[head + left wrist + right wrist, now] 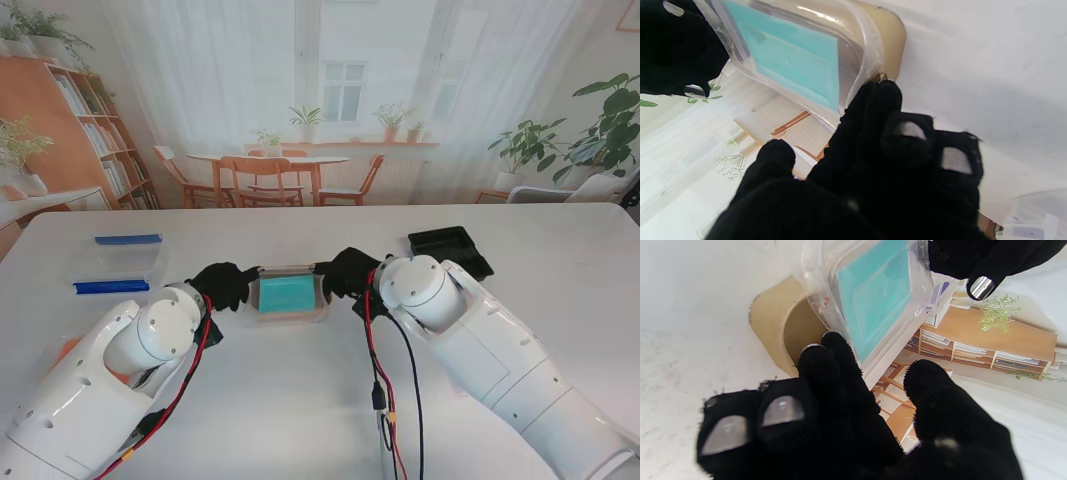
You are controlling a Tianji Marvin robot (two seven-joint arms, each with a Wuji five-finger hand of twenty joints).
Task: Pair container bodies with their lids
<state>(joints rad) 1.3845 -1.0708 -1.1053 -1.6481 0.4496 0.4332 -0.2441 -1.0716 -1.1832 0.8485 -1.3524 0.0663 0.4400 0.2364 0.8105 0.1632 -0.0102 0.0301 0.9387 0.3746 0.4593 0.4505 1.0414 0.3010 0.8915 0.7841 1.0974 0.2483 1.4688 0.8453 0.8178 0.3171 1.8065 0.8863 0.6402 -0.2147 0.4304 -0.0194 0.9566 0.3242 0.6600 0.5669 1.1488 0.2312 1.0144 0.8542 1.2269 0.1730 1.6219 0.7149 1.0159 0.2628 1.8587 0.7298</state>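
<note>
A clear lid with a teal panel [288,293] is held between my two hands near the table's middle. My left hand [225,283] grips its left end and my right hand [347,272] grips its right end. In the left wrist view my fingers [873,110] touch the rim of the lid [796,56], which sits tilted over a tan container body [893,36]. The right wrist view shows the same lid [873,296] above the tan body [773,316], with my fingertips [836,350] against its edge. How far the lid is seated on the body is hard to tell.
A clear container with blue clips [120,262] lies at the far left. A black tray [450,250] sits at the far right, past my right arm. Something orange [65,350] peeks out beside my left forearm.
</note>
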